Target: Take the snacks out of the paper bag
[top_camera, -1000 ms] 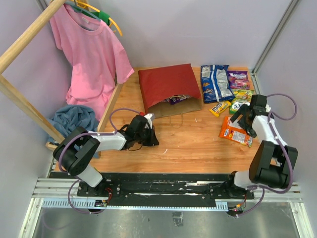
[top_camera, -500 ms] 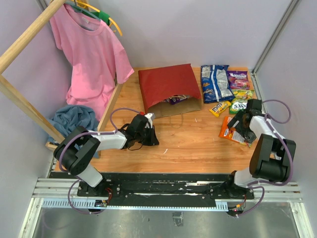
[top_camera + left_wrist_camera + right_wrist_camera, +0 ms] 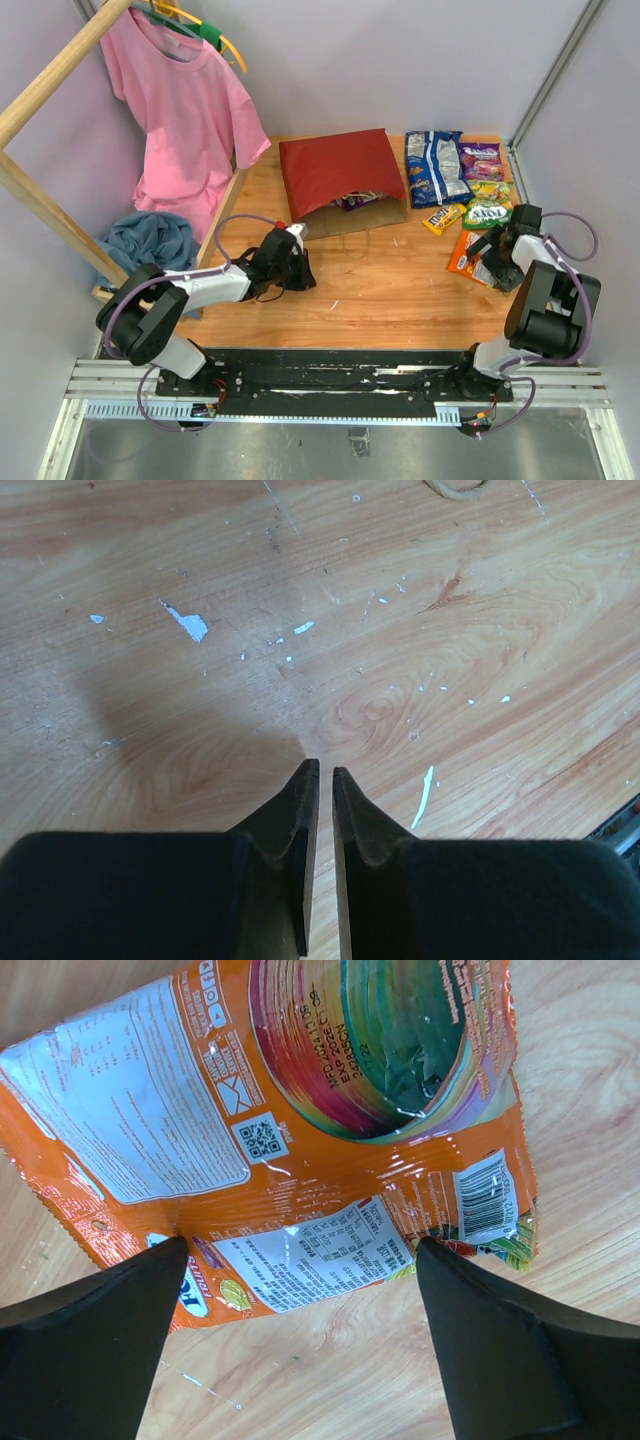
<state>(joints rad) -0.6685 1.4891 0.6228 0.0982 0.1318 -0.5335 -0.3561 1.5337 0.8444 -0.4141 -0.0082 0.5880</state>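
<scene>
The red paper bag [image 3: 340, 175] lies on its side at the back of the table, its brown mouth facing me with a purple snack [image 3: 354, 201] showing inside. More snacks lie to its right: a blue-white bag [image 3: 434, 167], a purple packet [image 3: 482, 157], a yellow pack [image 3: 444, 217], a green one [image 3: 487, 213] and an orange packet [image 3: 472, 260]. My right gripper [image 3: 497, 262] hovers wide open over the orange packet's [image 3: 300, 1110] near edge, its fingertips [image 3: 165, 1260] straddling that edge and gripping nothing. My left gripper [image 3: 322, 770] points at bare wood in front of the bag, open only a crack and empty.
A pink shirt [image 3: 185, 110] hangs from a wooden rack [image 3: 60, 60] at the left, with a blue cloth heap [image 3: 150, 240] below it. The bag's twisted handle [image 3: 455, 488] lies on the wood ahead of my left gripper. Walls close off the back and the right side.
My right gripper has come down toward the table, still over the orange packet. My left gripper has crept slightly toward the bag, and its jaws have parted a little.
</scene>
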